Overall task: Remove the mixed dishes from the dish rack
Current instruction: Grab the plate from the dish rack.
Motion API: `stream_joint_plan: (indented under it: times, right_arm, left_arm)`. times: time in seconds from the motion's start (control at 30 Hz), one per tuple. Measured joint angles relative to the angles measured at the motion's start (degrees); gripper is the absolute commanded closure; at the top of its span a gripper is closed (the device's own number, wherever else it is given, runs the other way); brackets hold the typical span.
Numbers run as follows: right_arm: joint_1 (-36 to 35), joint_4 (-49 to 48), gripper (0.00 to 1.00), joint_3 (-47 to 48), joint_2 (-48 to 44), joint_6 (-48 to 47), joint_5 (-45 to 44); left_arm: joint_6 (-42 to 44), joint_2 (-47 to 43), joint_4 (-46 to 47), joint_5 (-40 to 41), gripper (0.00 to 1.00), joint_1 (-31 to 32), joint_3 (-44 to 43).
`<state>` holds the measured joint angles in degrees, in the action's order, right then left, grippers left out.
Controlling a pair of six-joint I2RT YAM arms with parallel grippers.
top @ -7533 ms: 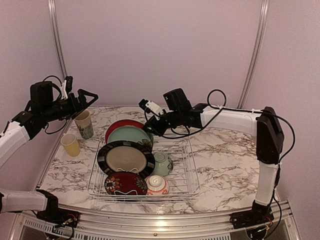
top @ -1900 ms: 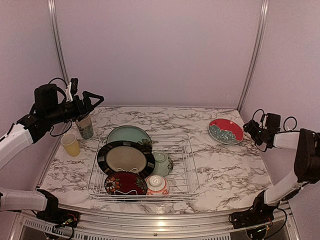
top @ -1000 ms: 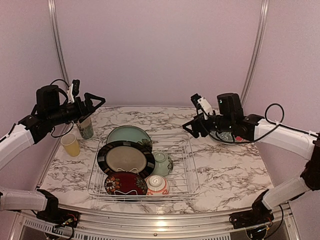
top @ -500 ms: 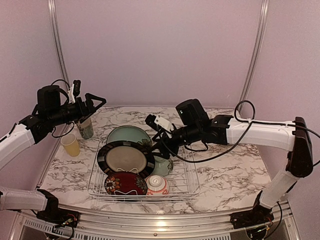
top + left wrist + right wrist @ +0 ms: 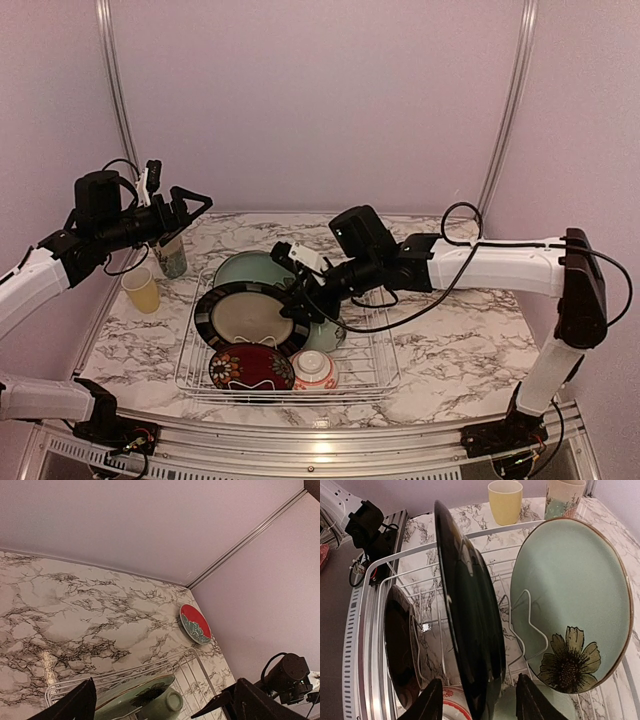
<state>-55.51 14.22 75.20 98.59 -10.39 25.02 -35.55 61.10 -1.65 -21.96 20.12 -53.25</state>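
Observation:
The dish rack (image 5: 368,352) holds a teal-floral plate (image 5: 250,268), a black-rimmed cream plate (image 5: 248,318), a dark red floral plate (image 5: 250,367), a red-striped bowl (image 5: 314,370) and a pale green bowl (image 5: 328,337). My right gripper (image 5: 302,308) is open and straddles the right edge of the black-rimmed plate (image 5: 470,630), one finger on each side of it, not closed. My left gripper (image 5: 190,200) is open and empty in the air above the patterned tall cup (image 5: 170,256). The yellow cup (image 5: 141,289) stands on the table at left. The red plate (image 5: 196,624) lies at the back right.
In the right wrist view the teal-floral plate (image 5: 570,605) stands right of the fingers and the dark red plate (image 5: 402,645) left, with the rack wire (image 5: 370,605) around them. The right arm hides the red plate in the top view. Walls close the back and sides.
The right arm carried the red plate to the back right, left it there, and swung back to the rack, open around the black-rimmed plate's edge. The left arm has barely moved.

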Motion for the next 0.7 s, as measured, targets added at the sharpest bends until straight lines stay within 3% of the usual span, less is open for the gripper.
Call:
stream_joint_plan:
  times: [0.33, 0.7]
  right_arm:
    - [-0.2, -0.1, 0.63, 1.2, 3.6, -0.4, 0.5]
    - [-1.1, 0.0, 0.83, 4.2, 6.5, -1.5, -1.5]
  left_arm:
    - [0.0, 0.6, 0.0, 0.0, 0.01, 0.0, 0.0]
    - [0.0, 0.9, -0.1, 0.0, 0.01, 0.1, -0.1]
